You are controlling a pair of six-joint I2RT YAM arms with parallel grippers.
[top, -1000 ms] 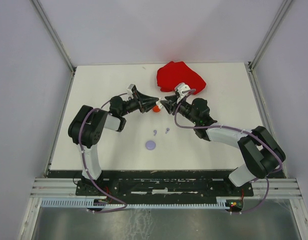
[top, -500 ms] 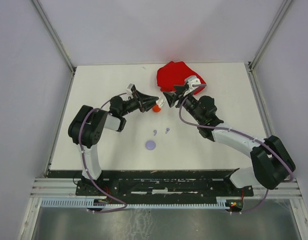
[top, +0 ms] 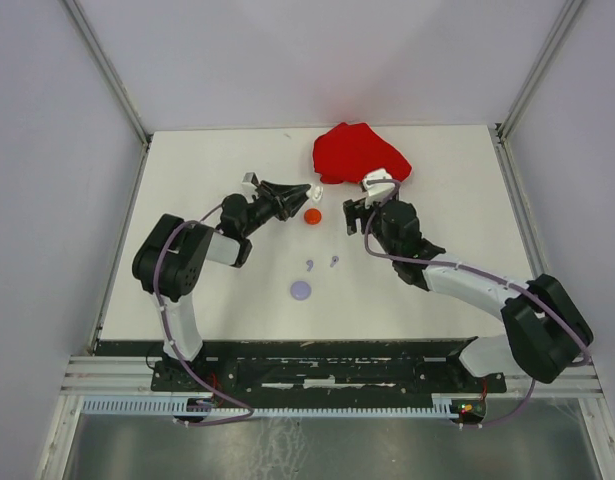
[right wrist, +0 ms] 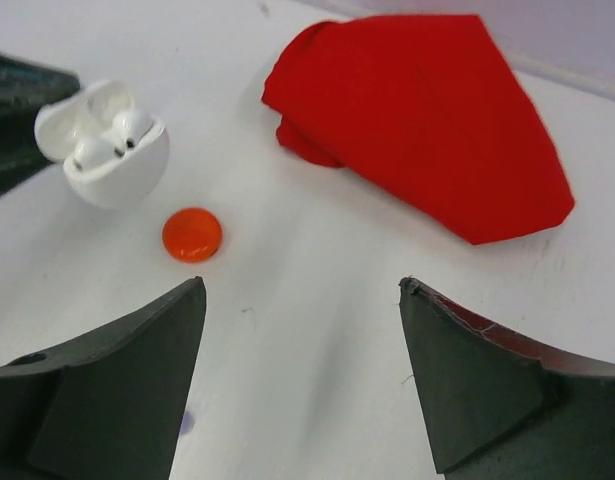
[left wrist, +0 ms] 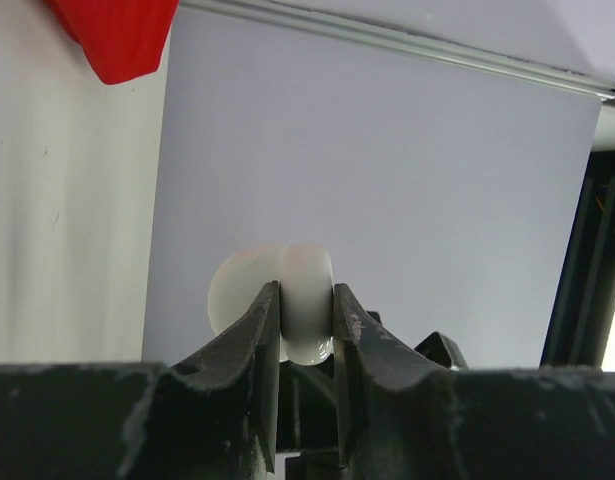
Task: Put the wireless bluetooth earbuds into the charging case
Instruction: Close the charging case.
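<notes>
My left gripper (top: pixel 305 191) is shut on the open white charging case (top: pixel 313 189), held above the table. In the right wrist view the case (right wrist: pixel 105 150) shows two white earbuds (right wrist: pixel 112 138) seated in its wells, and its lid is tipped back. From the left wrist the case (left wrist: pixel 305 300) sits pinched between both fingers. My right gripper (top: pixel 349 213) hangs open and empty to the right of the case, apart from it; its jaws (right wrist: pixel 302 290) frame bare table. Two lilac earbuds (top: pixel 321 263) lie on the table nearer the arm bases.
A small round orange case (top: pixel 312 215) (right wrist: pixel 192 234) lies just below the white case. A round lilac case (top: pixel 301 290) lies nearer the bases. A crumpled red cloth (top: pixel 359 154) (right wrist: pixel 427 120) (left wrist: pixel 117 35) lies at the back, behind the right gripper.
My right gripper has opened wide and drawn back to the right, away from the white case. The left gripper has shifted slightly toward the back with the case still in it.
</notes>
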